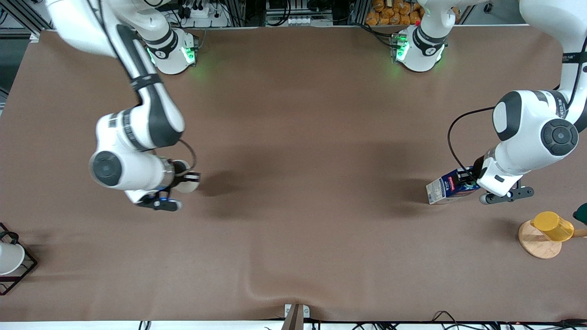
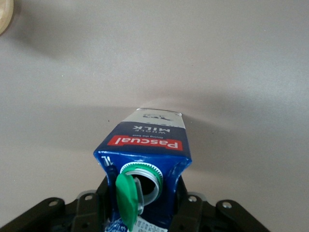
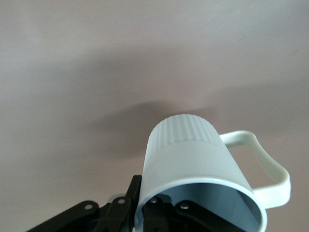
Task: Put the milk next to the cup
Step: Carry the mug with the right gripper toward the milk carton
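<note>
Presently the milk (image 1: pixel 447 187) is gripped near its gabled top by the closed fingers of the left gripper (image 1: pixel 472 182), at the left arm's end of the tabletop (image 1: pixel 298 114); whether its base touches the surface cannot be told. In the left wrist view its green cap (image 2: pixel 128 200) is seen flipped open. The cup (image 1: pixel 185 176) is gripped at its rim by the closed fingers of the right gripper (image 1: pixel 176 181), over the right arm's end of the tabletop, well apart from the milk. The step in hand is judged to be the pickup, with both things just taken. Next, the two must be brought together and set down side by side, the open carton kept upright. One milk carton and one beige cup are counted; also one yellow cup (image 1: pixel 553 226) on one wooden mug stand, and one white cup (image 1: pixel 9 257) in one wire rack (image 1: pixel 25 270)
</note>
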Tool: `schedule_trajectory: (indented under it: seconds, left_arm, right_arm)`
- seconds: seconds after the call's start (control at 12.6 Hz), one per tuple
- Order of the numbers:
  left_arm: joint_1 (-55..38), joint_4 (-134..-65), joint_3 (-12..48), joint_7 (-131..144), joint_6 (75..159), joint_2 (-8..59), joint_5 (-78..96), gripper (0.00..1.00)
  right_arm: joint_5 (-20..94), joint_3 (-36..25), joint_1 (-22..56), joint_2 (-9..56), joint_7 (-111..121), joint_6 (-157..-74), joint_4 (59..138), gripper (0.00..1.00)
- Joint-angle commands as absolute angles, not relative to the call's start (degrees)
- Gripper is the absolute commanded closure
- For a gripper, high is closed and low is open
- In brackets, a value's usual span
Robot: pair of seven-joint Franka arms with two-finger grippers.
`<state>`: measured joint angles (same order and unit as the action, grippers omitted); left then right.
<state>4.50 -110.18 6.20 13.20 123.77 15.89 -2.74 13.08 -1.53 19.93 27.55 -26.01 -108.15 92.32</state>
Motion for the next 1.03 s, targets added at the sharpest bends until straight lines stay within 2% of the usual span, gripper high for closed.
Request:
schedule_trajectory:
  seconds: [0.0, 0.24, 0.48, 0.72, 0.96]
  left_arm:
    - [4.57, -109.78, 6.24, 13.01, 123.84, 15.82, -3.87, 0.49]
    - [4.74, -108.47, 6.33, 12.66, 121.48, 15.29, -3.78, 0.48]
    - [4.4, -104.78, 6.5, 12.57, 115.6, 15.12, -3.69, 0.48]
    - [4.13, -101.87, 7.37, 12.57, 111.72, 14.59, -3.16, 0.48]
    - [4.13, -101.43, 10.71, 13.53, 110.48, 13.36, -2.99, 0.48]
  right_arm:
    - [16.34, -2.2, 26.34, 33.03, -39.24, -107.49, 84.93, 1.0]
    - [17.58, -2.29, 33.12, 38.75, -52.0, -108.01, 75.87, 1.0]
    - [17.75, -2.29, 39.88, 40.51, -60.97, -114.42, 75.93, 1.0]
    - [17.75, -2.29, 45.25, 42.8, -68.44, -116.53, 76.03, 1.0]
    - [17.93, -2.2, 46.4, 44.38, -70.49, -118.38, 76.03, 1.0]
